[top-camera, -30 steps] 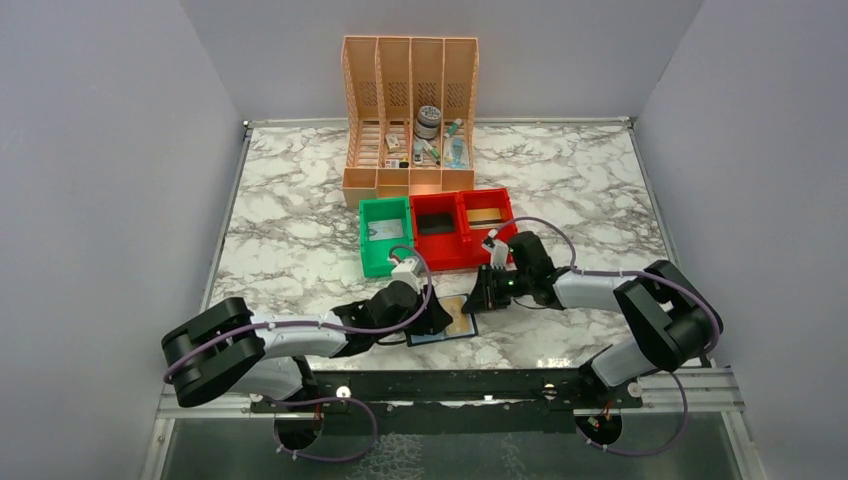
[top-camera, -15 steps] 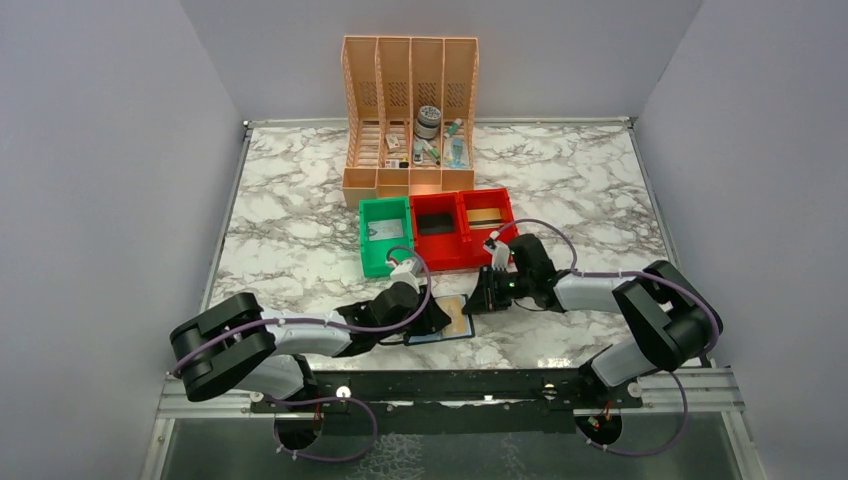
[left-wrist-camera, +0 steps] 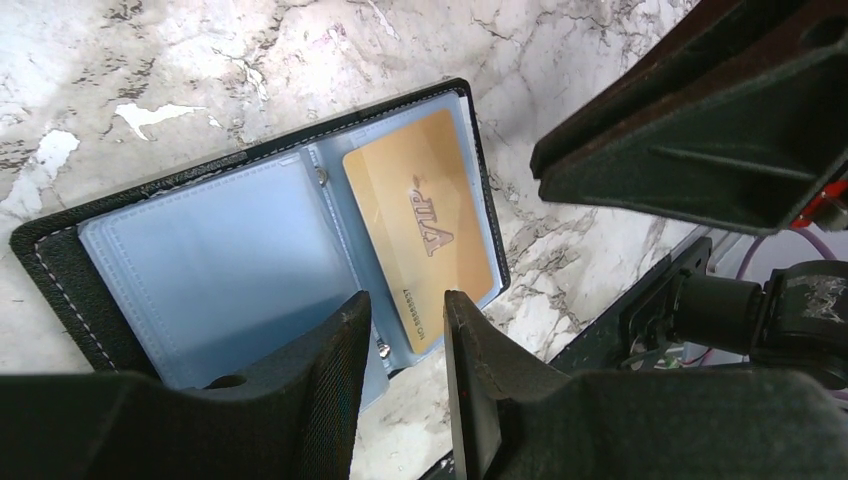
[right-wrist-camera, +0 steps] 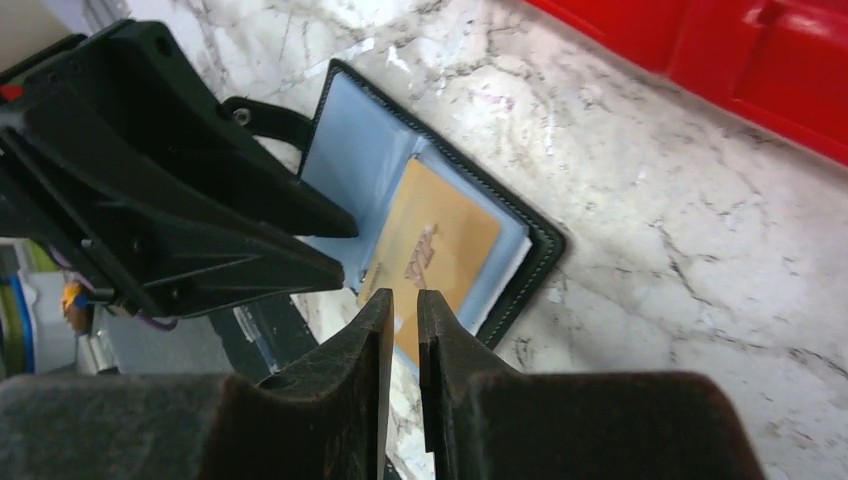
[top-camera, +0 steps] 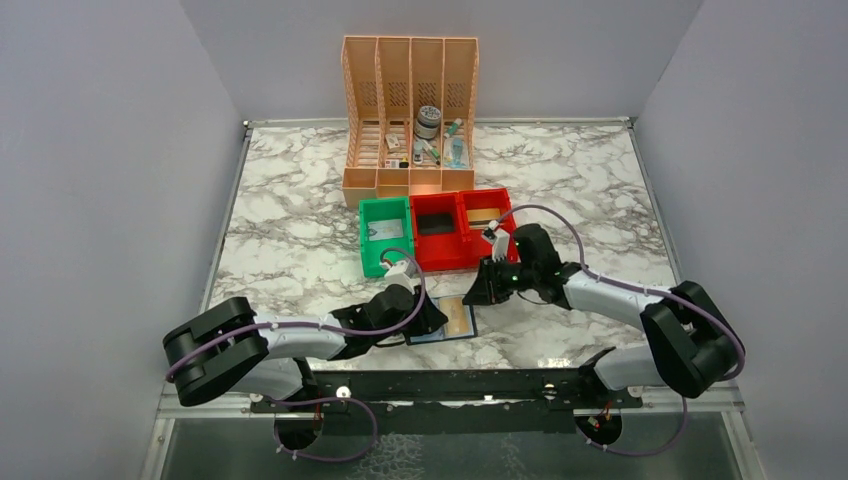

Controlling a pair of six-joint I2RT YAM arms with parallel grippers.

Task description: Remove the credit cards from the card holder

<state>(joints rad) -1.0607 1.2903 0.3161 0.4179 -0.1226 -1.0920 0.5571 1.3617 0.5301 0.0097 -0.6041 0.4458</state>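
Observation:
The card holder lies open on the marble near the front edge, pale blue sleeves up. A tan credit card marked VIP sits in its right-hand sleeve. My left gripper hovers over the holder's near edge by the spine, jaws open a finger's width, nothing between them. From the right, my right gripper points at the card's outer end. Its jaws stand a narrow slit apart and are empty. No other cards show in the holder.
A green bin and two red bins stand just behind the holder, each with something flat inside. A peach desk organiser with small items is at the back. The black front rail runs close to the holder.
My left jaws have narrowed over the holder. The right gripper has drawn slightly back and up from the holder's right edge, its elbow swinging right. The holder and card have not moved.

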